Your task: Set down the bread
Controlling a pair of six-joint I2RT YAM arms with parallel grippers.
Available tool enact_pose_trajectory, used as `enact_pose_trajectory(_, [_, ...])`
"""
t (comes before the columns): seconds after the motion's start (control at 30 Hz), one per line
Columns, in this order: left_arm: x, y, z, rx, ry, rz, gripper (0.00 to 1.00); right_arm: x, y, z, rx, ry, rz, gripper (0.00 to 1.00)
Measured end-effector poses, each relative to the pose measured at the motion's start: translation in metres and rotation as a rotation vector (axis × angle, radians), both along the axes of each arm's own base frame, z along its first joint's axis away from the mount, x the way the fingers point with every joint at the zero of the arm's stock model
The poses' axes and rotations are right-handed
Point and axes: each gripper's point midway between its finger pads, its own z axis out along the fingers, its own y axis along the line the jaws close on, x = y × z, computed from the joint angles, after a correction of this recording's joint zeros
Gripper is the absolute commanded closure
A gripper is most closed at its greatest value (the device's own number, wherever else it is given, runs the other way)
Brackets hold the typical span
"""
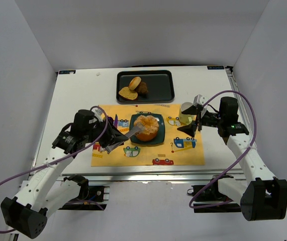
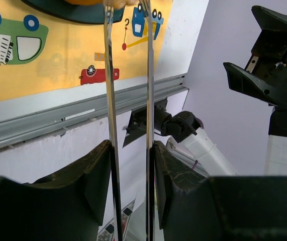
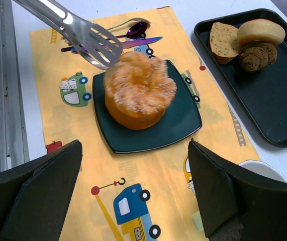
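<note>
The bread [image 3: 139, 90] sits in the middle of the teal plate [image 3: 183, 125] on the yellow placemat [image 1: 183, 156]. The left gripper [image 2: 130, 170] clamps a pair of metal tongs [image 3: 78, 30], whose tips (slightly parted) lie at the bread's left edge; whether they touch it I cannot tell. The right gripper [image 3: 134, 150] hangs wide open, holding nothing, right of the plate near a cup [image 1: 186, 113].

Bread [image 1: 147, 126]: orange-golden ridged bun, on teal plate [image 1: 156, 141], just ahead of left gripper [image 1: 113, 137] jaws, at tips of metal tongs [image 1: 130, 133] held there. Black tray [image 1: 161, 88]: well beyond jaws.
</note>
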Motion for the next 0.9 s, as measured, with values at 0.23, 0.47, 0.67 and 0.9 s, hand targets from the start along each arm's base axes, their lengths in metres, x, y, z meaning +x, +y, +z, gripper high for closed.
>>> enact_pose_trajectory(0.23, [-0.008,0.004,0.008,0.005,-0.008,-0.001,0.54,0.0,0.0,0.0,0.002,0.003,0.004,0.11])
enact_pose_trajectory(0.47, [-0.009,0.009,0.006,0.038,0.005,0.013,0.72,0.0,0.001,-0.001,0.003,0.005,0.007,0.11])
enact_pose_trajectory(0.67, [0.012,0.01,0.055,0.066,-0.107,0.036,0.87,0.0,0.001,-0.001,0.002,0.002,0.007,0.11])
enact_pose_trajectory(0.9, [0.058,0.027,0.101,0.242,-0.331,0.085,0.98,-0.001,0.001,-0.001,0.003,0.0,0.011,0.11])
